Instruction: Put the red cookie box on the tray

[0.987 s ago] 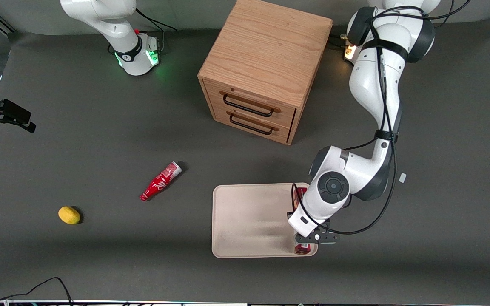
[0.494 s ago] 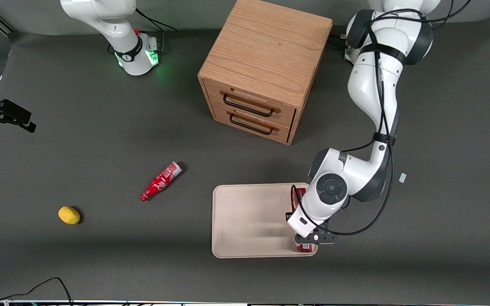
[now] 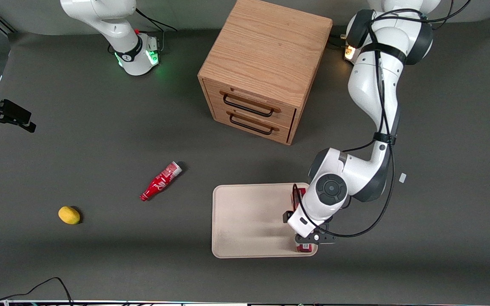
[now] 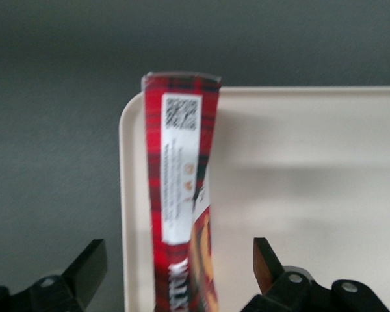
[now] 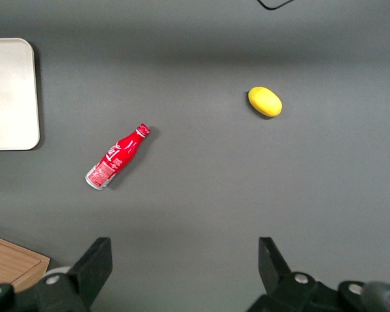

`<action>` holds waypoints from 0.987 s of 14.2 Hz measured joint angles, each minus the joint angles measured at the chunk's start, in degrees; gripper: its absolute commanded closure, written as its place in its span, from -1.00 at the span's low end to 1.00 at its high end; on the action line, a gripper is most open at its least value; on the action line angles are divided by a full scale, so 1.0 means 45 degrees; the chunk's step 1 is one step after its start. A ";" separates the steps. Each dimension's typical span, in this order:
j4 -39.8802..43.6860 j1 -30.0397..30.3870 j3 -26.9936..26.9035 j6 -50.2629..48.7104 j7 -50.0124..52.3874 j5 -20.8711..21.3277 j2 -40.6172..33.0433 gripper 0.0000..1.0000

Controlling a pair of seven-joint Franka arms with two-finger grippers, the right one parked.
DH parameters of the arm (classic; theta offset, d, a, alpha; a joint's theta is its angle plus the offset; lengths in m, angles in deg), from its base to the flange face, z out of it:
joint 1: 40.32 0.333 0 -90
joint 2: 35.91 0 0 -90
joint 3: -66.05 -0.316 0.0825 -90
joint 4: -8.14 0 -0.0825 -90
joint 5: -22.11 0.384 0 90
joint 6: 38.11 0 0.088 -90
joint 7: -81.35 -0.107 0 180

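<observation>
One red cookie box (image 4: 182, 214) on one tray (image 4: 312, 214), gripper (image 4: 175, 273) above, fingers (image 4: 88, 266) apart.

A square QR code is printed on the white label strip of the long, narrow dark-red tartan cardboard cookie box (image 4: 181, 195); the small print beneath it cannot be read. White letters are seen at the box's cut-off end, only partly legible. White script lettering on the small red bottle (image 5: 116, 156) cannot be made out.
</observation>
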 measured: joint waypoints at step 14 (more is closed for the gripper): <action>-0.5277 0.4550 -0.0259 -0.5006 -0.5982 0.0242 -0.8683 -1.00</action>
